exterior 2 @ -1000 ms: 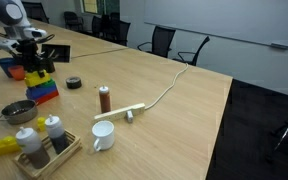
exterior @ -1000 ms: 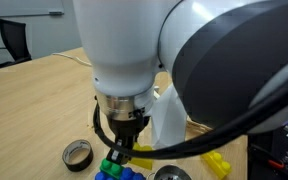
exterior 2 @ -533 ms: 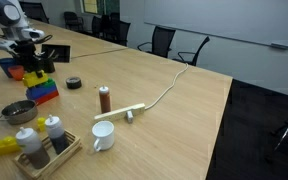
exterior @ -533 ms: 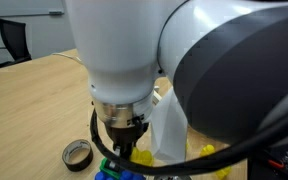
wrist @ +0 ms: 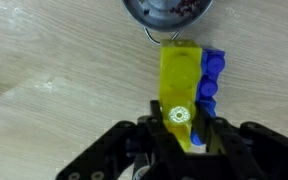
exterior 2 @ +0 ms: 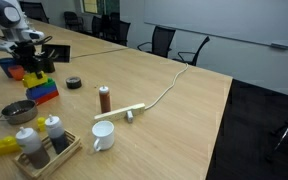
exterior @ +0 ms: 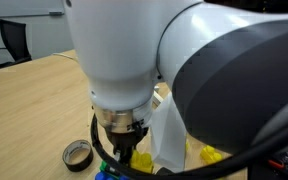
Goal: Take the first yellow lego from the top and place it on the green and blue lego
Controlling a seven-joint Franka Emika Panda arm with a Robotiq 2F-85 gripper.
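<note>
In the end effector, yellow lego

Office meeting room: a long light-wood conference tabletop, black swivel office chairs along its far edge, and a wide white wall-mounted board.

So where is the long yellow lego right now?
In the wrist view, the yellow lego sits between the jaws, beside the blue lego, just below the metal bowl.

Wooden table: tape roll far left; brown bottle centre; white mug near; metal bowl left; white cable toward far right.
</note>
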